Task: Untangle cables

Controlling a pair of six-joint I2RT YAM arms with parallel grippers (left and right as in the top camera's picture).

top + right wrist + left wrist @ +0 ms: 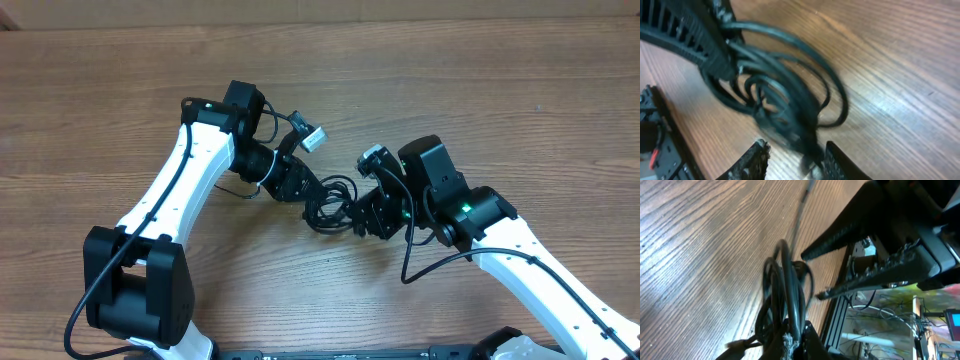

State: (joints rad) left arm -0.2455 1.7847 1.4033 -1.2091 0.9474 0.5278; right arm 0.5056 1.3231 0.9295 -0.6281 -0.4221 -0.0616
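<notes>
The cables [327, 202] are a small tangle of thin black loops held above the wooden table, between my two grippers. My left gripper [303, 188] is at the tangle's left side. In the left wrist view its jaws [796, 342] are shut on several strands of the cables [785, 285]. My right gripper [362, 213] is at the tangle's right side. In the right wrist view its fingers [795, 162] are open, with a blurred part of the cables [785, 100] lying between them. No plug ends show clearly.
A thin black wire hangs under the left arm. The wooden table [480, 90] runs wide on all sides. In the left wrist view the table's front edge has a metal rail [837, 317], with clutter beyond it.
</notes>
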